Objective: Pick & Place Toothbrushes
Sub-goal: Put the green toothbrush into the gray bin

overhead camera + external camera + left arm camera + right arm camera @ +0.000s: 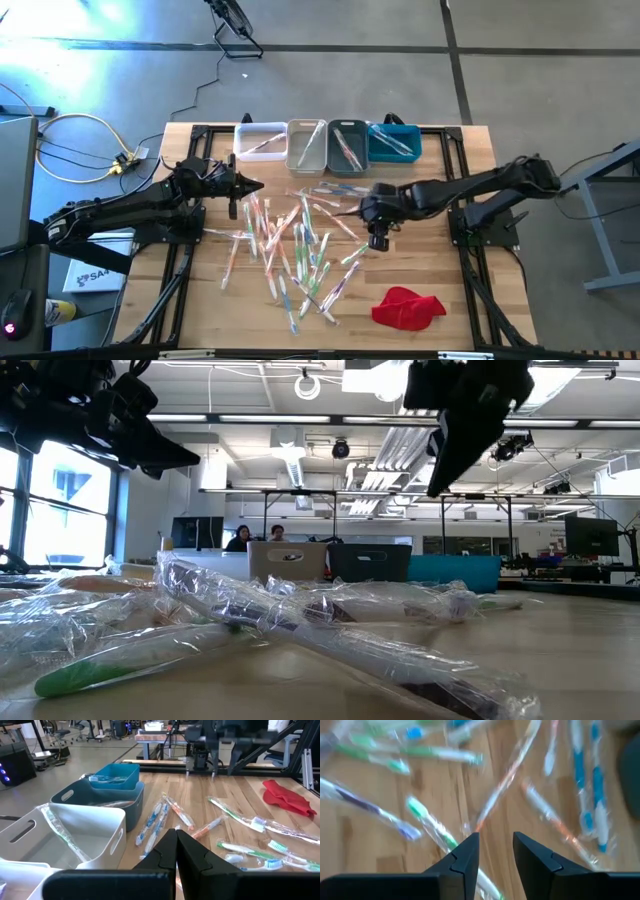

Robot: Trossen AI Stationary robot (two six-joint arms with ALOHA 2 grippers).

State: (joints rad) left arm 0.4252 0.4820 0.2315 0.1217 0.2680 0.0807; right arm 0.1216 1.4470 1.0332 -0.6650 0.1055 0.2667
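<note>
Wrapped toothbrushes (290,245) lie scattered across the middle of the table (470,250); a few more rest in the four bins (327,146) along its far edge. The right gripper (378,240) hangs above the pile's right side, fingers slightly apart and empty. The left gripper (255,185) waits closed near the white bin. A red cloth (406,306) lies toward the near right corner.

Glossy-wrapped toothbrushes (290,245), wooden table (480,270)

Bright ceiling strip lights, window glare at one side, right wrist view motion-blurred.
</note>
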